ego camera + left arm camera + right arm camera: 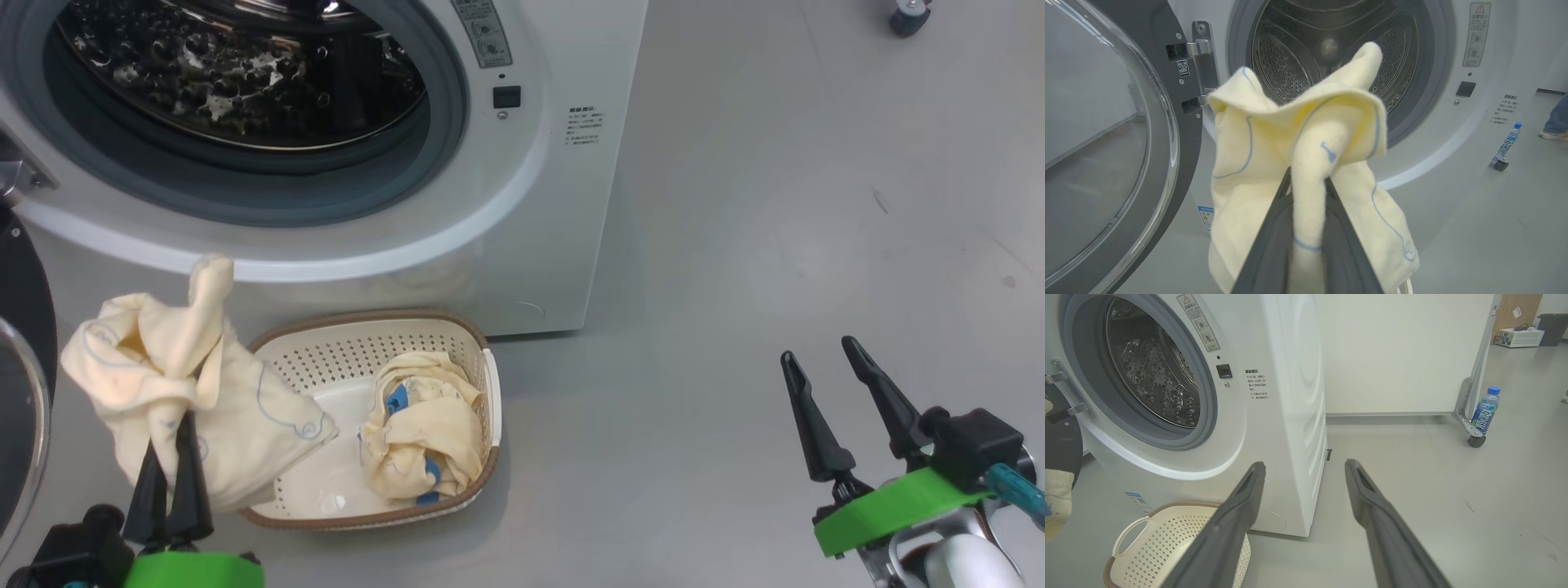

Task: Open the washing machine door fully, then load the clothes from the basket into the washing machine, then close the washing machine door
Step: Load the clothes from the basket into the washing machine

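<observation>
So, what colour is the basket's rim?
The basket's rim is brown; clearest in the head view.

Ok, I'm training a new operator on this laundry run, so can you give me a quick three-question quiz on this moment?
1. True or false: the washing machine door stands open.
2. Pick one: the left gripper holds A) a pale yellow garment, B) a blue towel, C) nothing.
3. Short answer: where does the other bundle of clothes lie?

Key: 1 true. 2 A. 3 in the basket, on the floor in front of the machine.
</observation>
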